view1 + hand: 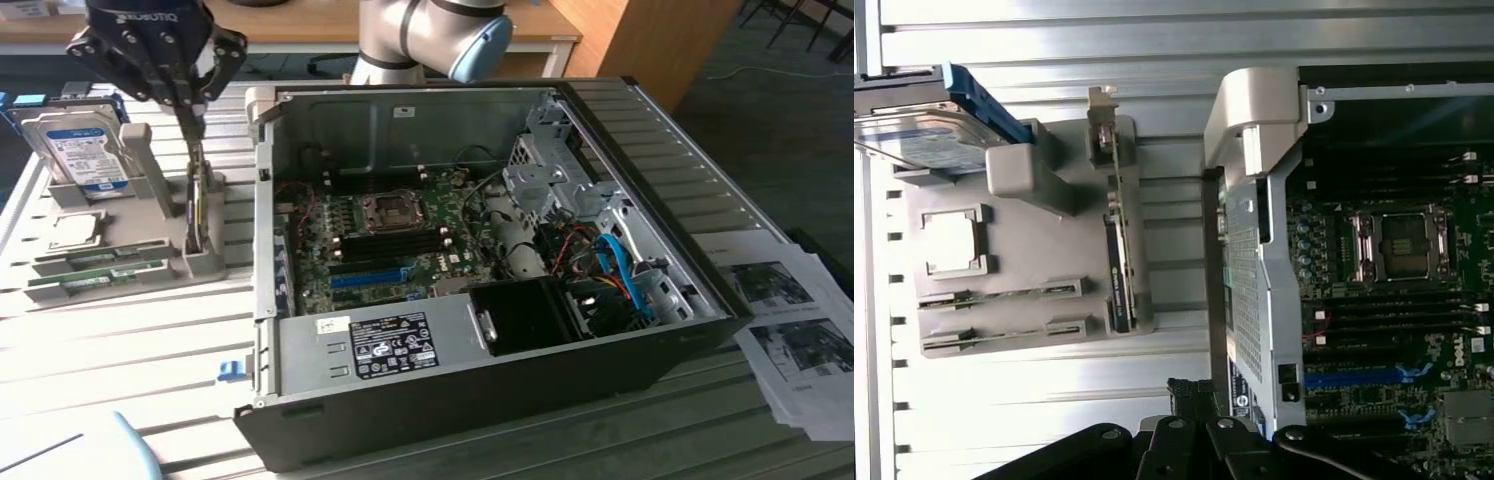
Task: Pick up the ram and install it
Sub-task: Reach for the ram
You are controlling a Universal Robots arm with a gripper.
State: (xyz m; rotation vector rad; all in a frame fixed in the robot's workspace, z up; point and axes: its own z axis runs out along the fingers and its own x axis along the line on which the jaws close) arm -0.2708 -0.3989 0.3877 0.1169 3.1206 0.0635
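A slatted aluminium table (134, 350) is taking bright light across its ribs, glaring nearly white toward the exterior view's left. Behind it, a wooden desk (541, 42) and a tall wooden panel (654, 40) are standing on a dark grey floor (787, 110), where chair legs (801, 20) are showing at the far corner

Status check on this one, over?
Gripper shut, empty, above the holder. Ram lying in its slot, untouched. Upright card stands under the gripper.
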